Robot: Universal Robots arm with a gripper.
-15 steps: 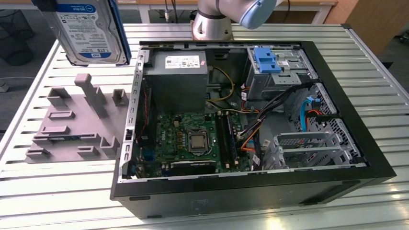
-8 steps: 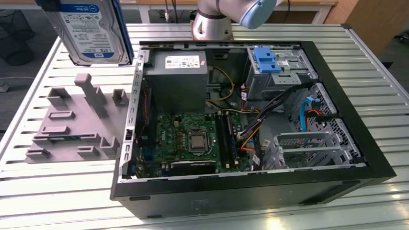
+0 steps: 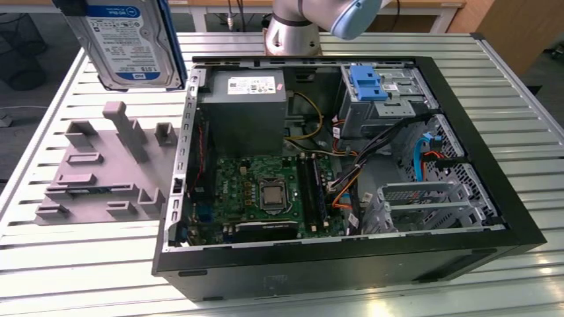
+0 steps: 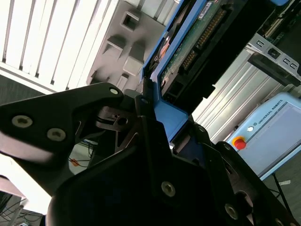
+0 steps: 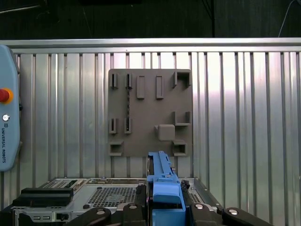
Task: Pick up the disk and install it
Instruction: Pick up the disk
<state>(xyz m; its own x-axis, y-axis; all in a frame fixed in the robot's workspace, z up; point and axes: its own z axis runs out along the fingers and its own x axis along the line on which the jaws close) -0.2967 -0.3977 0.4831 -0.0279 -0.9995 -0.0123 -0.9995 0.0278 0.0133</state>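
Exterior view: pick done, disk (image 3: 132, 46) aloft at 10 o'clock of the case (image 3: 520, 231); gripper (image 4: 157, 113) clamps its carrier; install likely needs squaring to the drive bay (image 3: 401, 89).

Printed label on the disk (image 3: 131, 39); lettering on the pendant (image 5: 8, 108).

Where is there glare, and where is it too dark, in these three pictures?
Exterior view: glare whitens the table slats nearest the camera; the disk is evenly lit. Second wrist view: the gripper is a dark mass against washed-out slats. First wrist view: even light, black background beyond the table.
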